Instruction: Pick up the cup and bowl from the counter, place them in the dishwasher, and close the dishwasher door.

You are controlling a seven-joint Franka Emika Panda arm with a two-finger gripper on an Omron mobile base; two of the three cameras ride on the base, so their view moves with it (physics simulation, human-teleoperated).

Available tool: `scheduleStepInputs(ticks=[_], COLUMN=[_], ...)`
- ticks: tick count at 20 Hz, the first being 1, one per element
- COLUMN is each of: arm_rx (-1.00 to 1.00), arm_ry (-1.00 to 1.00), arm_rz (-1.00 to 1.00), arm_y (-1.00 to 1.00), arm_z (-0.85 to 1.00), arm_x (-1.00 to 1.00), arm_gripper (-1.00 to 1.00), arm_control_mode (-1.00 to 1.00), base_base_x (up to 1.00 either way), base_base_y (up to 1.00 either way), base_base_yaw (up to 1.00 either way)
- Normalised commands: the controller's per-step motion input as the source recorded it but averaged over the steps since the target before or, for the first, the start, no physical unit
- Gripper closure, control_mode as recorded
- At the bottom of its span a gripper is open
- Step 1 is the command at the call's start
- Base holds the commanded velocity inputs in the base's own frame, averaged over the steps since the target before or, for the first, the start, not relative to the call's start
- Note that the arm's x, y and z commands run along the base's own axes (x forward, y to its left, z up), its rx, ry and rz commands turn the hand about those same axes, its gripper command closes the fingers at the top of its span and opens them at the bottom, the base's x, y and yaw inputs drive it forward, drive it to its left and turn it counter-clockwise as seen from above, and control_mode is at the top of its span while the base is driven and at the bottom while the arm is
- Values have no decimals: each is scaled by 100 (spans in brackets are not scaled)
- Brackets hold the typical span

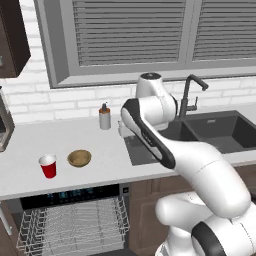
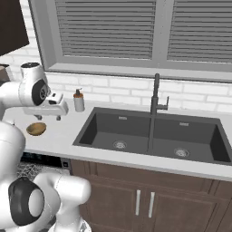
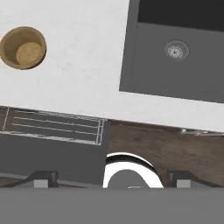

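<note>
A small red tapered plastic cup (image 1: 48, 166) with a white rim and a shallow round tan wooden-looking bowl (image 1: 79, 158) stand side by side, apart, near the front edge of the smooth light-grey stone-look counter (image 1: 75, 135), directly above the open dishwasher (image 1: 75, 192) with its black control strip and pulled-out white wire rack (image 1: 72, 225). The two-finger claw (image 2: 48, 117) hovers empty with jaws wide over the counter, between the bowl and the dark grey double sink (image 2: 154, 136). A grey soap dispenser bottle (image 1: 104, 117) with a black pump stands far back, left of the black faucet (image 1: 190, 95).
</note>
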Motion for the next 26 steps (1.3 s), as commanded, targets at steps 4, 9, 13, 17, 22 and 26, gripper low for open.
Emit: scheduleStepInputs(ticks=[4, 9, 13, 17, 22, 26], arm_rx=[-1, 0, 0, 0, 0, 0], arm_ry=[3, 8, 16, 13, 8, -4], arm_rz=[0, 0, 0, -1, -4, -2], arm_y=[79, 36, 44, 58, 59, 27], arm_z=[-27, -20, -20, -19, -30, -62], arm_x=[16, 34, 73, 86, 67, 56], arm_gripper=[-100, -100, -100, -100, -100, -100], arm_control_mode=[-100, -100, -100, -100, -100, -100], base_base_x=[0, 0, 0, 0, 0, 0], base_base_y=[0, 0, 0, 0, 0, 0], base_base_yaw=[0, 0, 0, 0, 0, 0])
